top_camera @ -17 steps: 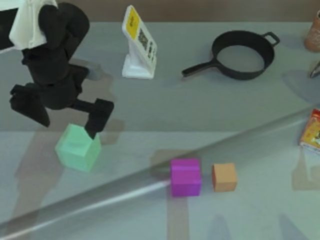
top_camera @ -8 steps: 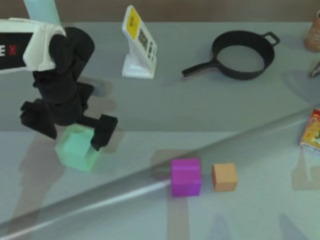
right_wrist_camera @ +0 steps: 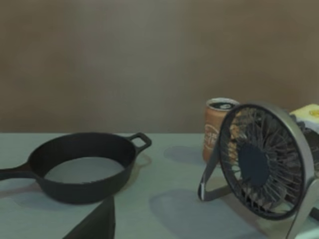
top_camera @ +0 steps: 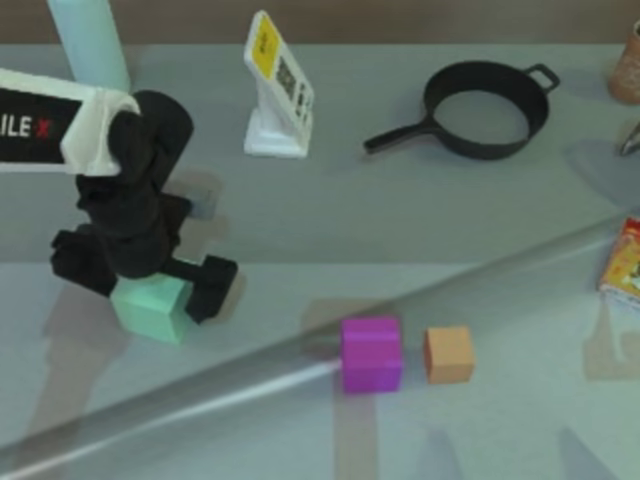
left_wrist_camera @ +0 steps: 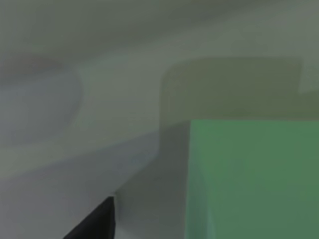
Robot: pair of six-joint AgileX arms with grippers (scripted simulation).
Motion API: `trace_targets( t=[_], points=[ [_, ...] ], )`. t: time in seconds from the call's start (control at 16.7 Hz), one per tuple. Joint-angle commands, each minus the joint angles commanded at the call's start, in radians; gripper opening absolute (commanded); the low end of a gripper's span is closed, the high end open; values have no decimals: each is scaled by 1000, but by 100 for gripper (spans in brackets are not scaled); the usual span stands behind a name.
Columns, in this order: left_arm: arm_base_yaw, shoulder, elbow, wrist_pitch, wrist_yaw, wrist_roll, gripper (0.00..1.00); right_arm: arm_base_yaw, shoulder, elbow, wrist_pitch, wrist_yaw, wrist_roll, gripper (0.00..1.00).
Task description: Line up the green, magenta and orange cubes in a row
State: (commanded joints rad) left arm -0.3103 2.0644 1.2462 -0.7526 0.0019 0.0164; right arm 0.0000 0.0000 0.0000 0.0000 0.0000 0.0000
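a: left gripper point(top_camera: 145, 283)?
b: spread wide, straddling green cube point(top_camera: 152, 307) at table's left, nothing clamped.
a: other cubes?
b: magenta cube point(top_camera: 371, 353) mid-table, orange cube point(top_camera: 448, 354) just beside, apart.

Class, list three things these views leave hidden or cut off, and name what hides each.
1. Green cube: top view, upper part covered by the left end effector.
2. Right arm: outside the top view.
3. Snack box: top view, cut by the right edge.
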Motion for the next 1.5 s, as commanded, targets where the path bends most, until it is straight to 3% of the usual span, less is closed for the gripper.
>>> trace_targets(
  t=[0.06, 0.84, 1.5],
  points=[
    [0, 0, 0, 0, 0, 0, 100, 0, 0, 0, 0, 0, 0, 100],
    [0, 0, 0, 0, 0, 0, 2, 0, 0, 0, 0, 0, 0, 100],
    [-2, -21, 14, -22, 1, 2, 0, 0, 0, 0, 0, 0, 0, 100]
  ],
)
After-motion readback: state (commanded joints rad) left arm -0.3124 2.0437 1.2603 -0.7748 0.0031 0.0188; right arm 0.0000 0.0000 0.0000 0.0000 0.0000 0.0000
